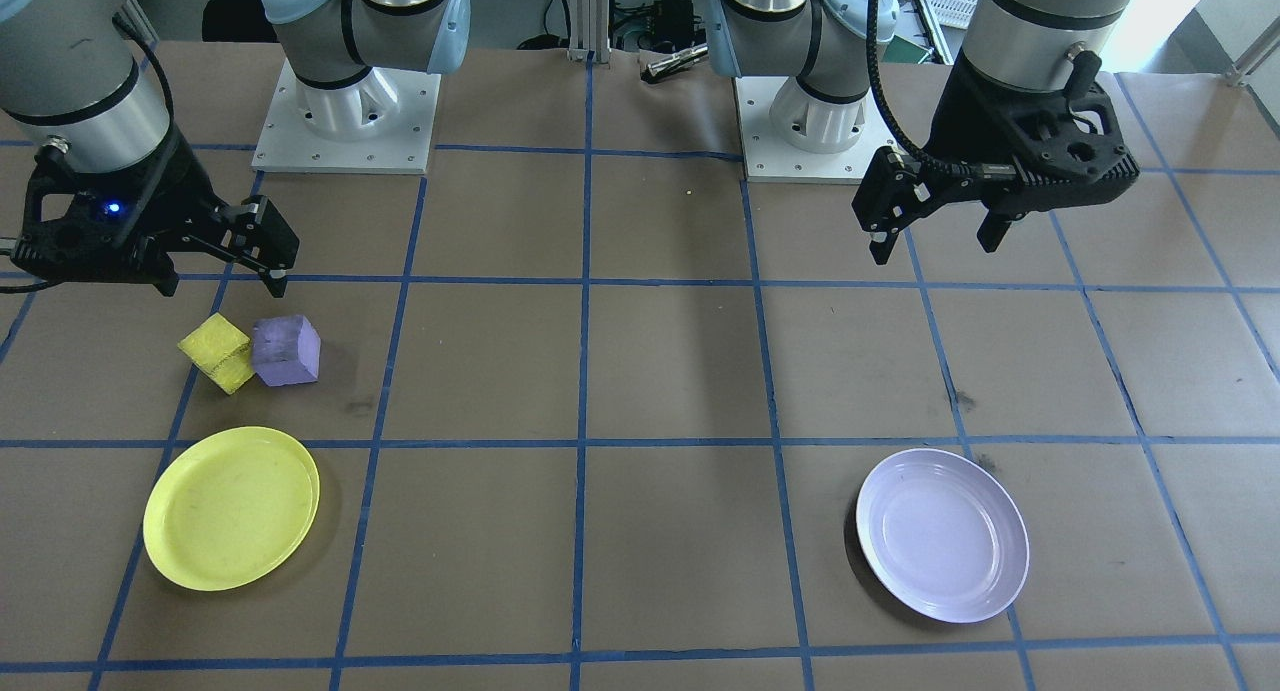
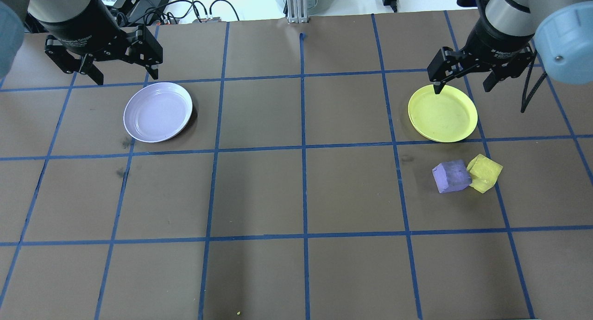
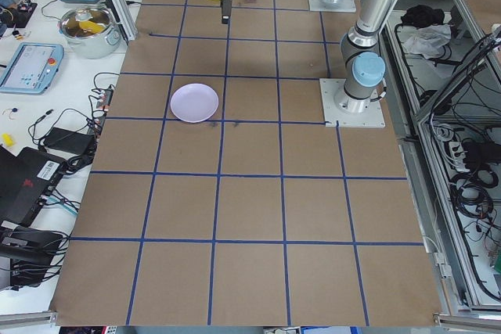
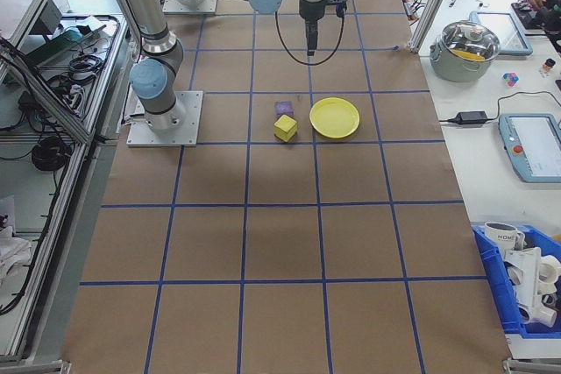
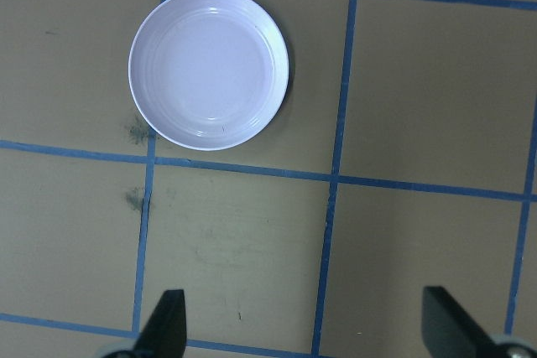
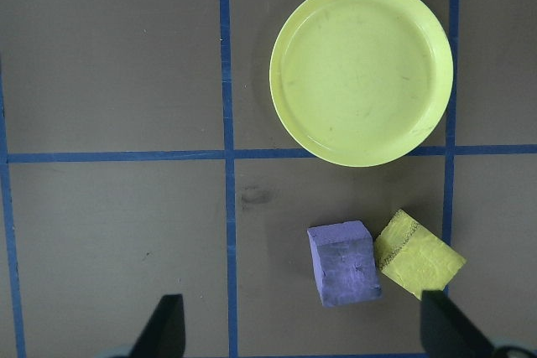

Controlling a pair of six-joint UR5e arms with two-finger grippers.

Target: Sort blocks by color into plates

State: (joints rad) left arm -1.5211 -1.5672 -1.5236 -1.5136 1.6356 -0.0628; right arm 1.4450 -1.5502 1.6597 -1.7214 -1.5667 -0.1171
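Observation:
A yellow block point(image 2: 484, 172) and a purple block point(image 2: 451, 176) lie touching on the brown table, just on the robot's side of the yellow plate point(image 2: 442, 113). My right gripper point(image 2: 463, 87) hangs open and empty above that plate's near rim. Its wrist view looks down on the purple block point(image 6: 344, 262), the yellow block point(image 6: 418, 255) and the yellow plate point(image 6: 361, 71). The lavender plate point(image 2: 158, 111) lies empty on the other side, with my left gripper point(image 2: 126, 77) open and empty high over the table on my side of it. The left wrist view shows the lavender plate point(image 5: 208, 68).
Blue tape point(image 2: 303, 148) marks a grid on the brown paper. Both arm bases point(image 1: 345, 116) point(image 1: 815, 121) stand at the robot's edge. Off the table's far side are a metal pot point(image 4: 472, 45), tablets point(image 4: 535, 146) and a blue bin point(image 4: 526, 278).

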